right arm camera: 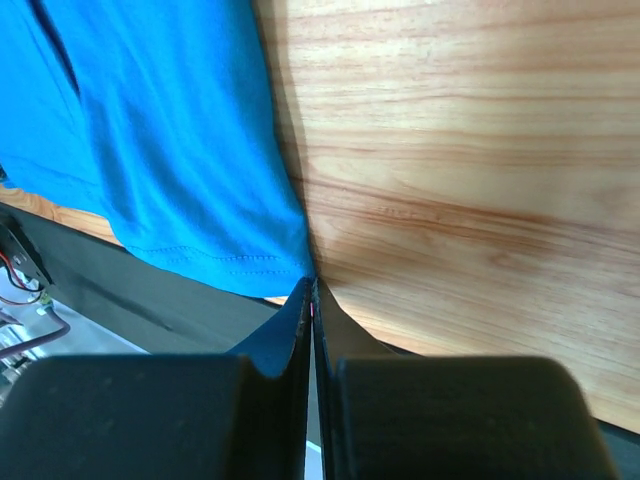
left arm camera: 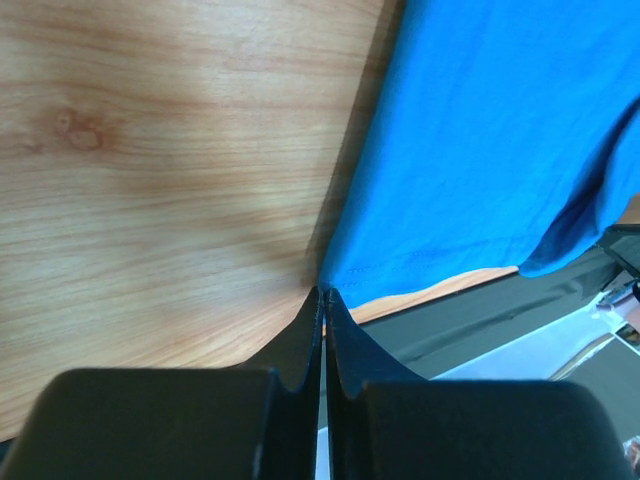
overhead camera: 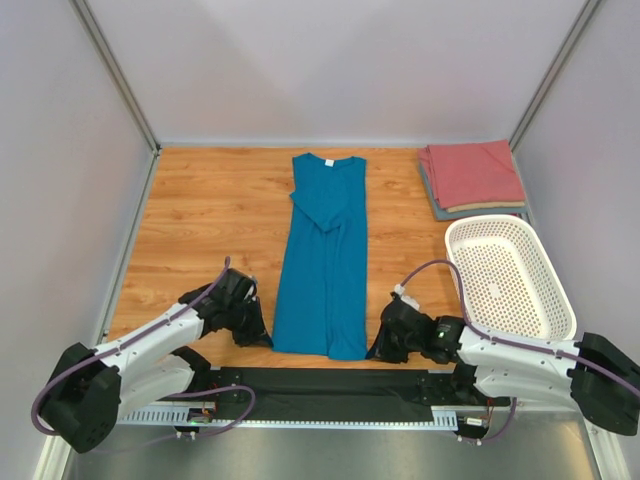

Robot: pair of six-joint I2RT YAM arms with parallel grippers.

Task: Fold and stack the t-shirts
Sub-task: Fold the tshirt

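Note:
The teal-blue t-shirt [overhead camera: 325, 260] lies flat in the middle of the wooden table, folded lengthwise into a long strip with its collar at the far end. My left gripper [overhead camera: 262, 335] is shut on the near left hem corner, which shows in the left wrist view [left arm camera: 480, 150] with the jaws [left arm camera: 327, 292] pinched on it. My right gripper [overhead camera: 378, 345] is shut on the near right hem corner; the shirt [right arm camera: 170, 140] and the closed jaws [right arm camera: 311, 282] show in the right wrist view. The salmon-red t-shirt [overhead camera: 472, 172] lies folded on top of the grey-blue one [overhead camera: 433, 198] at the back right.
A white perforated basket [overhead camera: 500, 222] stands at the right, near my right arm. Grey walls close the table at the left, back and right. A black strip [overhead camera: 320, 385] runs along the near edge between the arm bases.

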